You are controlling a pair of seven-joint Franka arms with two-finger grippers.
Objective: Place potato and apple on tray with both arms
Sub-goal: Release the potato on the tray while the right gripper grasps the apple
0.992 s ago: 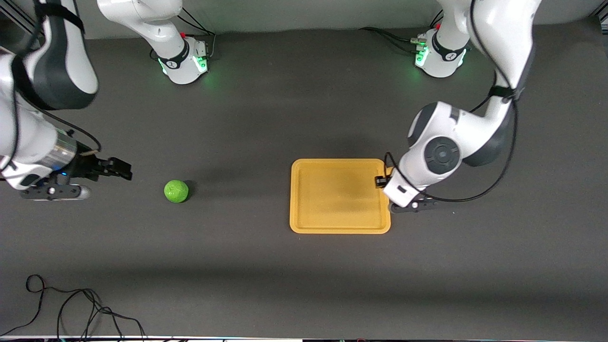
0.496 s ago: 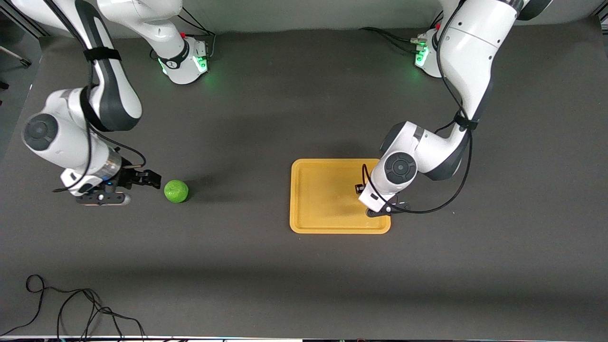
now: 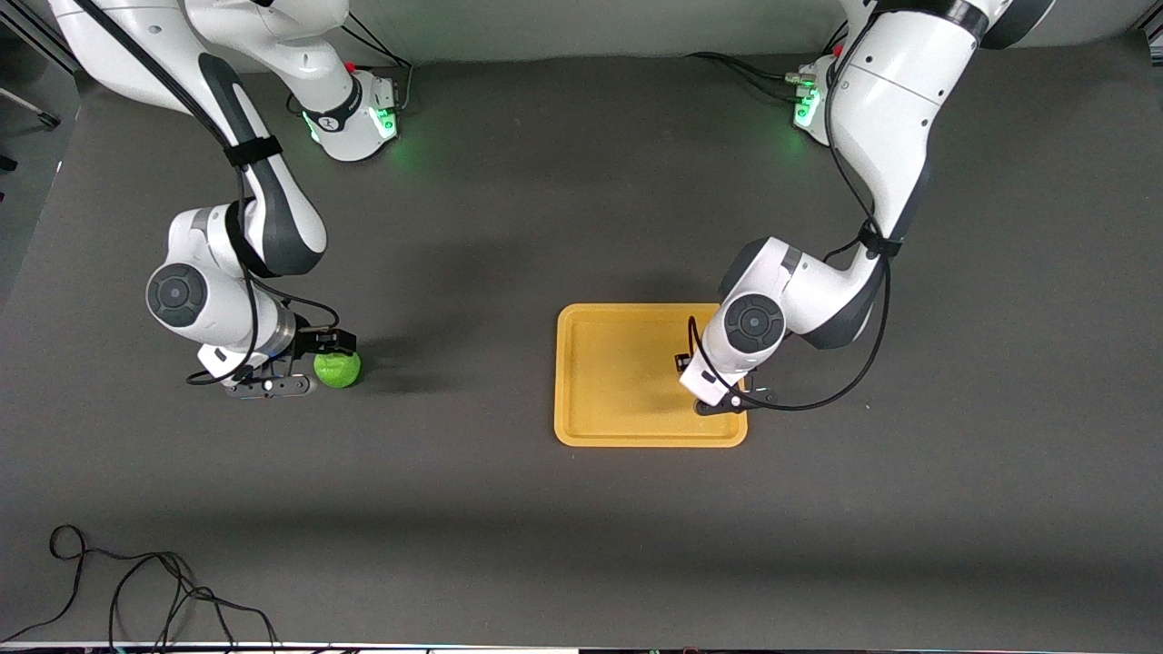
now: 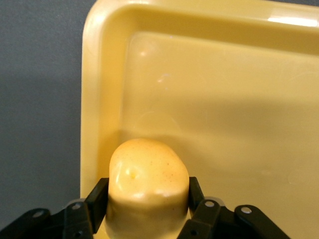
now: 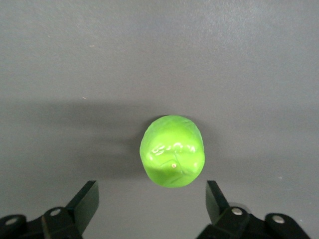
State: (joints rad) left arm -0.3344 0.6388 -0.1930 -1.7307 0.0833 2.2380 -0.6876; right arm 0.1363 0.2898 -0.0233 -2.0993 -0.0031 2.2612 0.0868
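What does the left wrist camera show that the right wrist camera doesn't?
Only the left wrist view shows the potato clamped in the left gripper, over the tray near its corner. Only the right wrist view shows the apple resting on the table, with the right gripper open, its fingers apart and not touching the fruit. Both show black gripper fingers and the dark grey table.

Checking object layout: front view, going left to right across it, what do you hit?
Right gripper → apple → tray → left gripper, over the tray at its edge nearest the left arm's end.
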